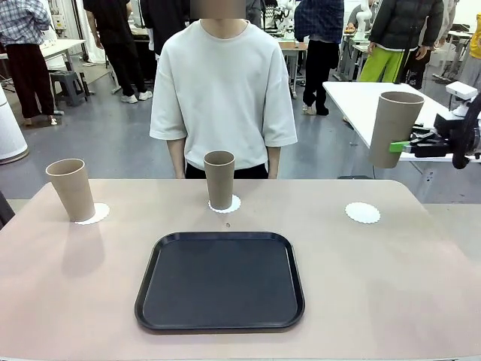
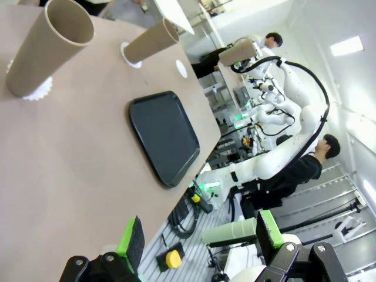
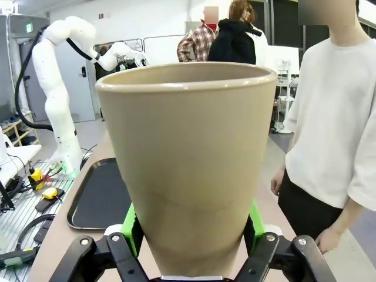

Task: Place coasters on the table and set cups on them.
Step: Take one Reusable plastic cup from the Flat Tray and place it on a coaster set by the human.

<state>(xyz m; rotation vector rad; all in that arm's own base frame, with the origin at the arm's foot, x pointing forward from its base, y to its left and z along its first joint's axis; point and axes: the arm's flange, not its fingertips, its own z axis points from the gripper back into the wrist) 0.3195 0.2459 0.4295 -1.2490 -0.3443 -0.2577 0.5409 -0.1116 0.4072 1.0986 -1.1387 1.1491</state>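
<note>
Across the table [image 1: 421, 248], our right gripper [image 1: 398, 147] clamps the third cup [image 1: 394, 128] high above the bare coaster [image 1: 362, 213] below it; lowering off-centre could tip it. Our left gripper [image 2: 200, 241] gapes empty.

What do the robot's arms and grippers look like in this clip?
The right arm is glossy white, rounded segments with a black cable looped alongside. The right gripper and left gripper share black metal linkage fingers with bolts and bright green pads.
</note>
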